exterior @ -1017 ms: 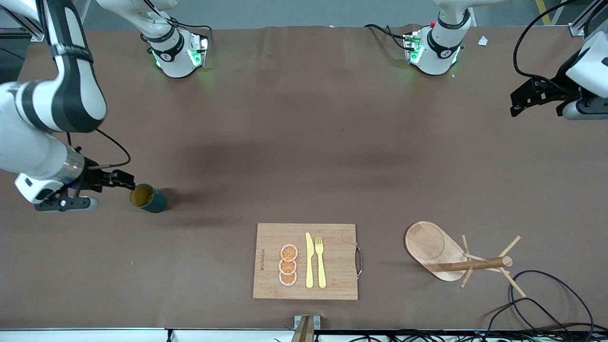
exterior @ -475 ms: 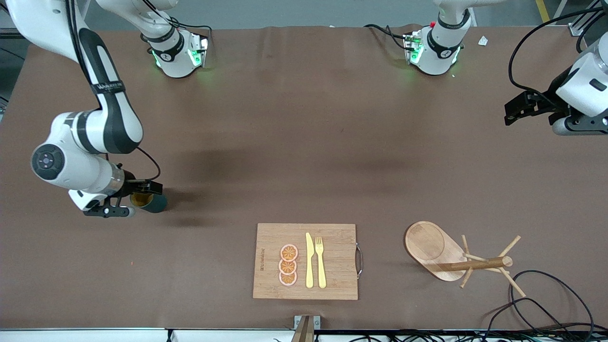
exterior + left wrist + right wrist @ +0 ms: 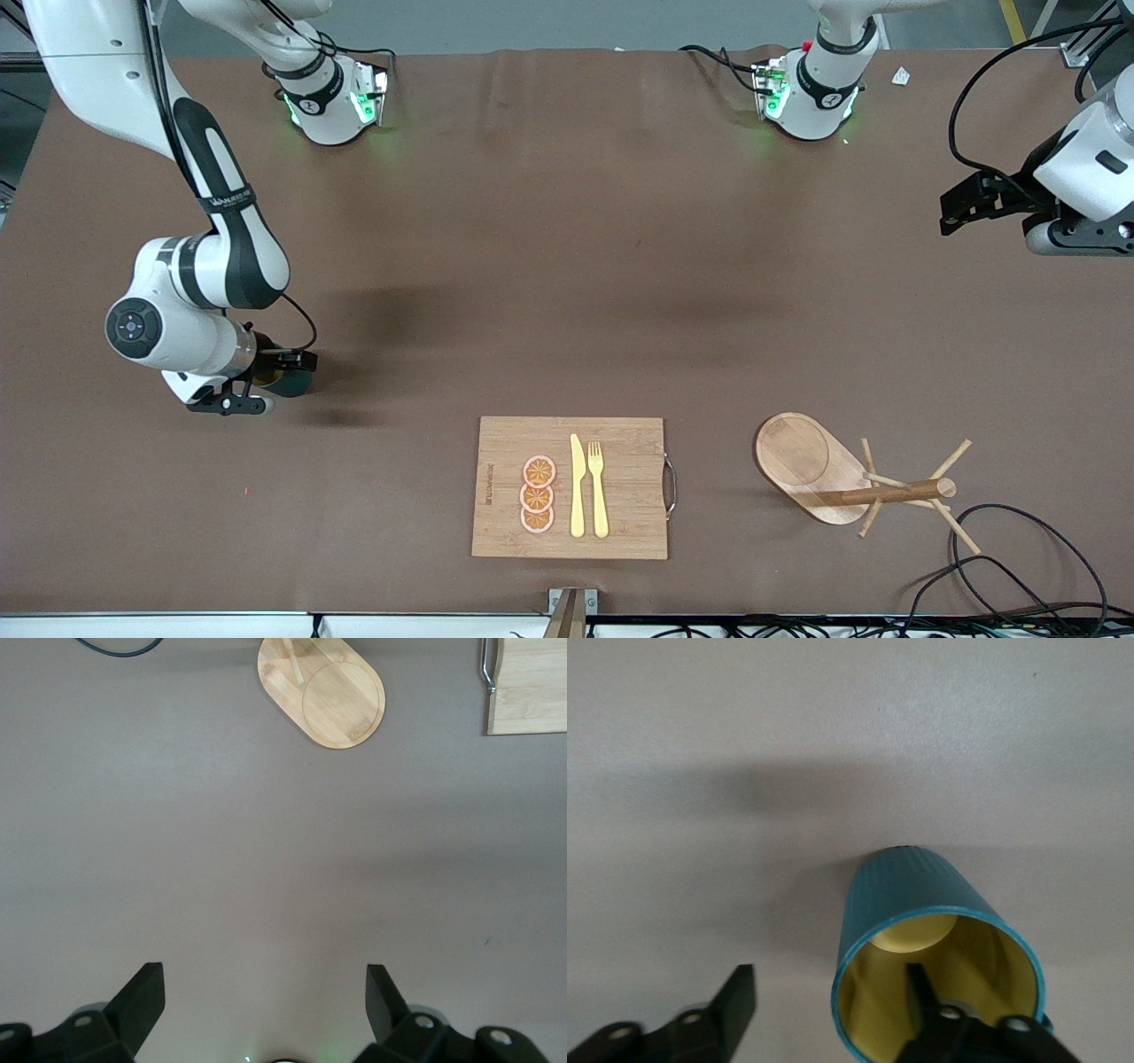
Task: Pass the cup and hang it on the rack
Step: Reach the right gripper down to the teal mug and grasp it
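Pick step: right claw (image 3: 831,1010) spread wide, one finger inside the cup (image 3: 935,935), other outside its wall. Next: pinch wall, lift. Left claw (image 3: 264,992) wide, waiting over bare surface (image 3: 567,248).

- A bamboo cutting board (image 3: 620,487) lies on the brown table (image 3: 567,266), near the front camera's edge.
- Three orange slices (image 3: 538,494) sit stacked in a column on it.
- A yellow knife (image 3: 577,486) and yellow fork (image 3: 599,487) lie side by side just beside the slices.
- Black cables (image 3: 1019,567) loop at the left arm's end.
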